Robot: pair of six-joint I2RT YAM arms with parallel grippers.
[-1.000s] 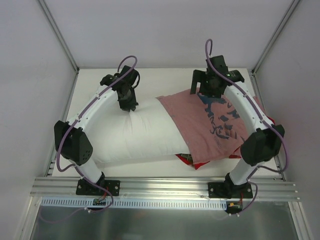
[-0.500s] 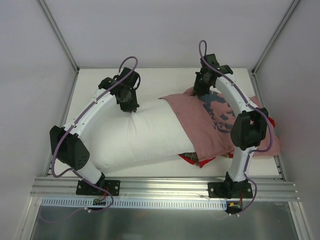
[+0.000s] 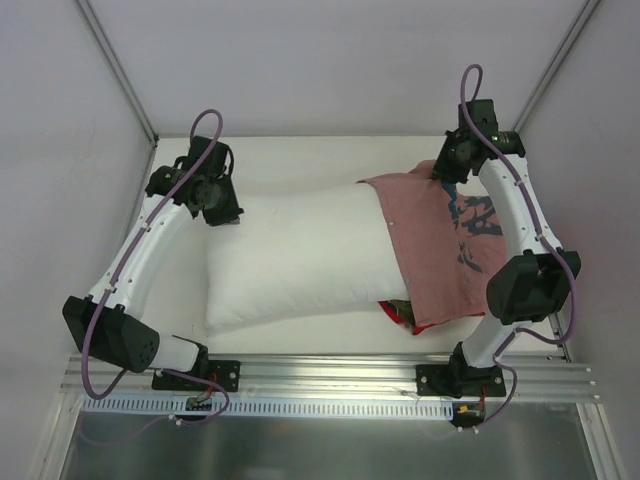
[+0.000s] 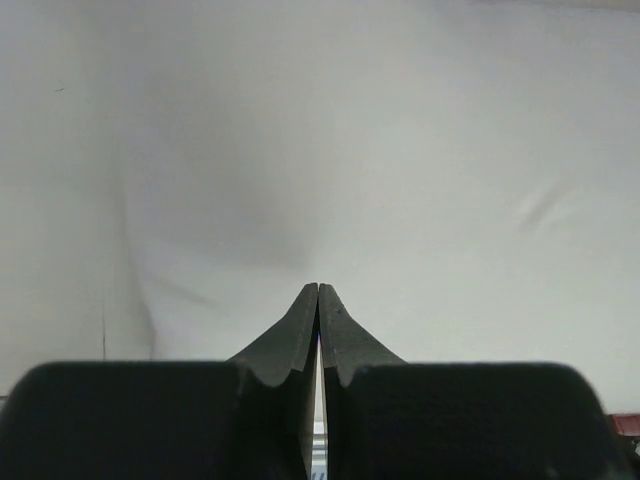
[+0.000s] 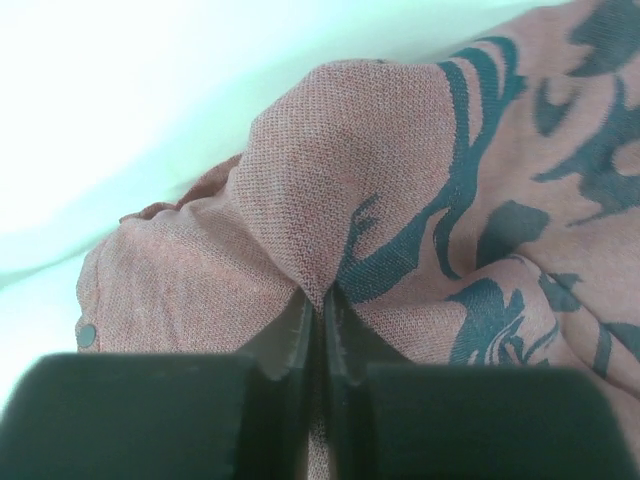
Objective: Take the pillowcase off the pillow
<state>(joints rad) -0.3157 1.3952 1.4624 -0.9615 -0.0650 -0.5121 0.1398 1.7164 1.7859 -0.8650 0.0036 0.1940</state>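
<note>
The white pillow (image 3: 300, 255) lies across the table, its left two thirds bare. The dusty-pink pillowcase (image 3: 440, 250) with dark-blue calligraphy covers its right end, and a strip of red reverse (image 3: 400, 312) shows at the lower edge. My left gripper (image 3: 222, 212) is shut above the pillow's far left corner; in the left wrist view the closed jaws (image 4: 318, 288) hold nothing, with smooth white cloth (image 4: 400, 150) beyond the tips. My right gripper (image 3: 443, 172) is shut on the pillowcase's far corner, where a peak of pink fabric (image 5: 340, 160) is pinched between the jaws (image 5: 320, 300).
The white table (image 3: 300, 160) is boxed in by grey walls on the left, back and right. An aluminium rail (image 3: 320, 375) with both arm bases runs along the near edge. A small round snap (image 5: 88, 335) sits on the pillowcase hem.
The right gripper closed on the pillowcase corner and pulled it right and back. The left gripper moved to the left. More white pillow now shows.
</note>
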